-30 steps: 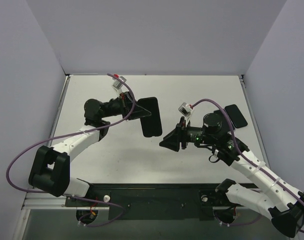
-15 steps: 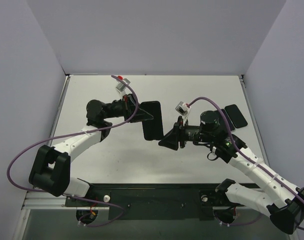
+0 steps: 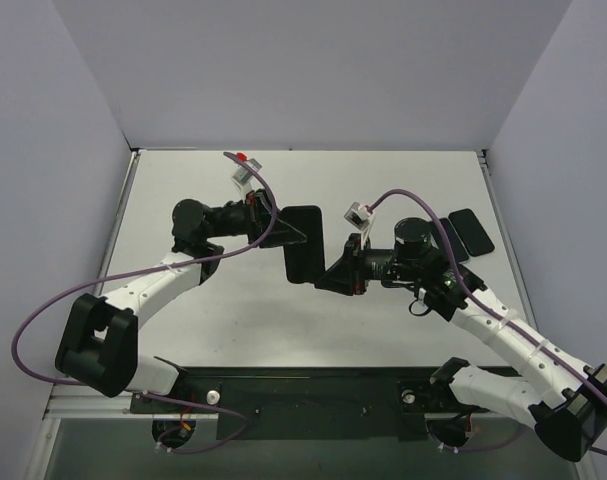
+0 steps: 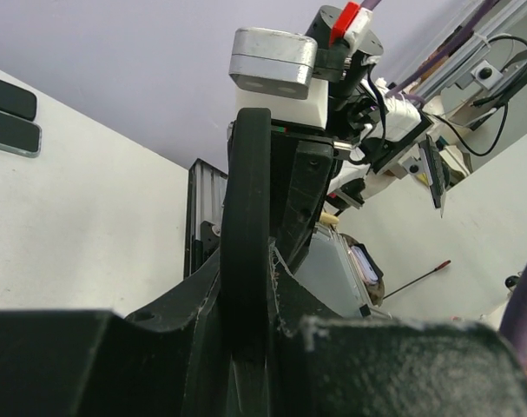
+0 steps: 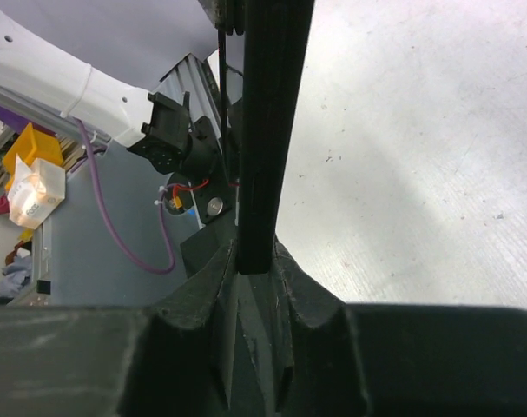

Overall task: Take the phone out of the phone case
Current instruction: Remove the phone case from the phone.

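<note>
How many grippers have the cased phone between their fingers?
2. The left gripper holds the cased phone by its left edge; the right gripper grips its near right corner. No other gripper shows.

My bench (image 3: 213, 310) is a flat white board with a matt, faintly speckled top, closed in by pale walls at the far edge and on both sides. Soft grey shadows fall across its middle. A black, round-cornered rectangular slab (image 3: 471, 231) lies flat on it near the right wall, towards the far edge, well apart from the centre. My left wrist camera catches it low and edge-on at the frame's left margin (image 4: 9, 115), where it reads as two dark strips; whether that is one piece or two, I cannot tell.
</note>
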Controlling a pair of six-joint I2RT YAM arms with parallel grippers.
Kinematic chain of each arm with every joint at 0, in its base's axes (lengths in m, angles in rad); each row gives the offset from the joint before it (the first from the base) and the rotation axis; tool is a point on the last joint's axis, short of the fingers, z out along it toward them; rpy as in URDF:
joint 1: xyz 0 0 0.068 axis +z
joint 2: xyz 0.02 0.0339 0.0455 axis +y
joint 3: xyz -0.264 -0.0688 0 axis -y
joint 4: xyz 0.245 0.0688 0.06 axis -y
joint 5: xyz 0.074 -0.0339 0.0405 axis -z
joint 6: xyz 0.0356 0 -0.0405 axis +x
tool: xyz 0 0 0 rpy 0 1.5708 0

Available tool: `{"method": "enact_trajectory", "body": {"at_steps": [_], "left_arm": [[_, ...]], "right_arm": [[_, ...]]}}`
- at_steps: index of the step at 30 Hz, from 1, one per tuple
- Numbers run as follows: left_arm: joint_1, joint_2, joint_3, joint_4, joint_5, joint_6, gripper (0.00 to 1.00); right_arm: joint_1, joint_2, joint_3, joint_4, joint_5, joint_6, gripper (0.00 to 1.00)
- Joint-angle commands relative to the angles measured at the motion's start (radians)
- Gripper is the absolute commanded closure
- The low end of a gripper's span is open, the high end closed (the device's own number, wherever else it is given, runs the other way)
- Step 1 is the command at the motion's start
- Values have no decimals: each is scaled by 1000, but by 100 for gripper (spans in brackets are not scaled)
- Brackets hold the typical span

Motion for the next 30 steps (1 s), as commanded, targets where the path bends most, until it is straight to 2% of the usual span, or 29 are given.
{"method": "enact_trajectory", "body": {"at_steps": [1, 2, 5, 7, 8, 10, 13, 14, 17, 18, 20, 27, 30], "left_arm": [[-4, -12, 60, 143, 1, -82, 100], [-3, -8, 63, 162, 7, -93, 100], [-4, 23, 88, 212, 56, -163, 100], [-4, 43, 105, 261, 84, -228, 100], [-6, 47, 119, 260, 92, -246, 100], [-9, 55, 132, 214, 104, -245, 100], [-18, 87, 154, 212, 115, -290, 100], [-19, 103, 155, 246, 113, -364, 100], [-24, 142, 159, 534, 81, -581, 100], [-26, 158, 165, 577, 75, -669, 100], [-32, 161, 160, 591, 57, -709, 100], [-84, 114, 137, 593, 23, -754, 100], [-67, 43, 103, 455, -3, -639, 100]], "right_arm": [[12, 14, 46, 54, -81, -52, 94], [13, 15, 51, 43, -84, -67, 100], [29, 20, 56, -24, -74, -170, 100], [68, 15, 65, -108, -3, -280, 100], [107, 15, 80, -133, 88, -353, 100], [154, 26, 115, -198, 176, -437, 100], [199, 55, 174, -244, 254, -486, 100], [211, 64, 197, -244, 273, -501, 100], [233, 84, 241, -241, 319, -532, 100], [239, 95, 246, -232, 342, -546, 100], [240, 103, 252, -212, 363, -563, 100], [236, 111, 240, -147, 406, -563, 100], [208, 97, 221, -110, 424, -476, 100]]}}
